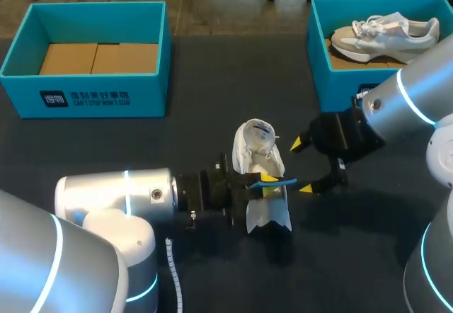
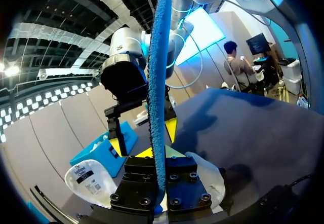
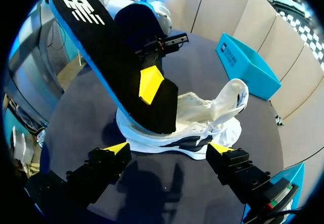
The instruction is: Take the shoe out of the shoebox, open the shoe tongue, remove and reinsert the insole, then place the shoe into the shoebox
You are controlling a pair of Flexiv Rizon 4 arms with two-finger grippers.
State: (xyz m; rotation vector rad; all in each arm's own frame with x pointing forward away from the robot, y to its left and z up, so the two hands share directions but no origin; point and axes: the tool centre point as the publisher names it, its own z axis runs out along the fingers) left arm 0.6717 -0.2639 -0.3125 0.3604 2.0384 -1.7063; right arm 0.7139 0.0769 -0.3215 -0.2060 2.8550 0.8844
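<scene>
L claw [image 1: 269, 185] clamped on insole [image 3: 116, 67], its lower end at the opening of the shoe [image 1: 258, 158], which lies on tabletop [image 1: 198, 115]. R claw [image 1: 301, 166] gapes just beside shoe. Prob reinsert step: R shld pin shoe, L feed insole in flat w/o buckling.

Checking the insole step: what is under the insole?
The white shoe lies on the table under the insole's lower end; the left tool grips the insole. The insole is at the shoe's opening, not yet in it.
</scene>
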